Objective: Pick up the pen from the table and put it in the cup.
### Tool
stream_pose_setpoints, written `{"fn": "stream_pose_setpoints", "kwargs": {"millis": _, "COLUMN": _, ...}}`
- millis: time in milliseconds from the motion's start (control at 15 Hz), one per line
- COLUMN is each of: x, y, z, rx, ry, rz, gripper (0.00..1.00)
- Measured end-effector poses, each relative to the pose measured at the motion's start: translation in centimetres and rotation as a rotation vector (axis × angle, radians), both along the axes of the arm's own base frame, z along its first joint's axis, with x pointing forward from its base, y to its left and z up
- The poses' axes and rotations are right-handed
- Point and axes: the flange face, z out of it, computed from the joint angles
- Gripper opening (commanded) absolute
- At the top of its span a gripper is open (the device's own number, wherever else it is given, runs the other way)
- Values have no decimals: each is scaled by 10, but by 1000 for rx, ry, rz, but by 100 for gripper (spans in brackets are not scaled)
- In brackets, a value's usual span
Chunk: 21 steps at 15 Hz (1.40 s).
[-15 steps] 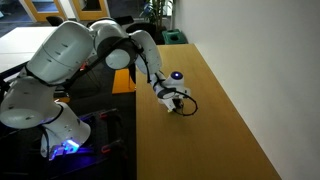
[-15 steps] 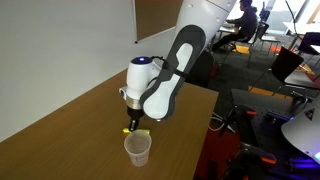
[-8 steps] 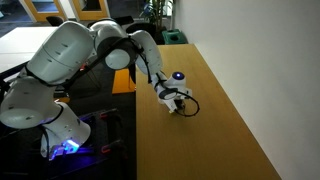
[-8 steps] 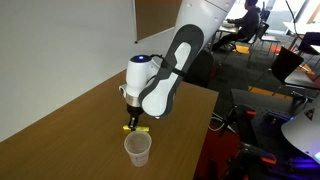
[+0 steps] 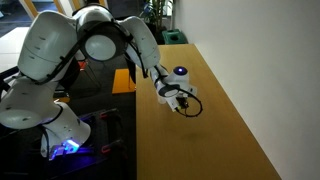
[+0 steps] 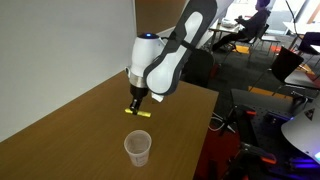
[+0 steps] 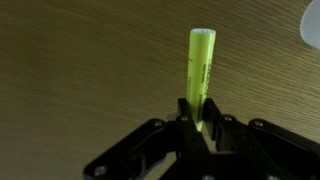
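Observation:
My gripper point(image 6: 136, 106) is shut on the yellow-green pen point(image 6: 139, 112) and holds it level, a little above the light-brown table point(image 6: 70, 135). In the wrist view the pen point(image 7: 199, 72) sticks out from between my fingers point(image 7: 196, 122) over the wood. The small white cup point(image 6: 137, 149) stands upright on the table, nearer the camera than the pen and apart from it. A corner of the cup shows at the top right of the wrist view point(image 7: 311, 22). In an exterior view my gripper point(image 5: 182, 101) hangs over the table point(image 5: 215, 120); the pen and cup are partly hidden there.
The table's edge runs beside my arm's base point(image 5: 50, 120), with a dark drop to the floor. Office desks, chairs and a seated person point(image 6: 245, 18) are in the background. A wall point(image 6: 60, 50) borders the table's far side.
My gripper has risen and moved away from the cup with the pen in it. The arm's upper links have swung upward. The cup has not moved.

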Motion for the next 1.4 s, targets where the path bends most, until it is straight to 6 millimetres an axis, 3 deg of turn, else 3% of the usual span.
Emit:
{"fn": "stream_pose_setpoints", "kwargs": {"millis": 667, "x": -65, "y": 9, "z": 85, "rx": 120, "ry": 11, "rz": 44, "gripper": 5}}
{"fn": "stream_pose_setpoints", "kwargs": {"millis": 933, "x": -75, "y": -1, "z": 99, "rx": 195, "ry": 28, "rz": 98, "gripper": 5}}
{"fn": "stream_pose_setpoints", "kwargs": {"millis": 1400, "x": -77, "y": -33, "z": 105, "rx": 219, "ry": -32, "rz": 167, "gripper": 5}}
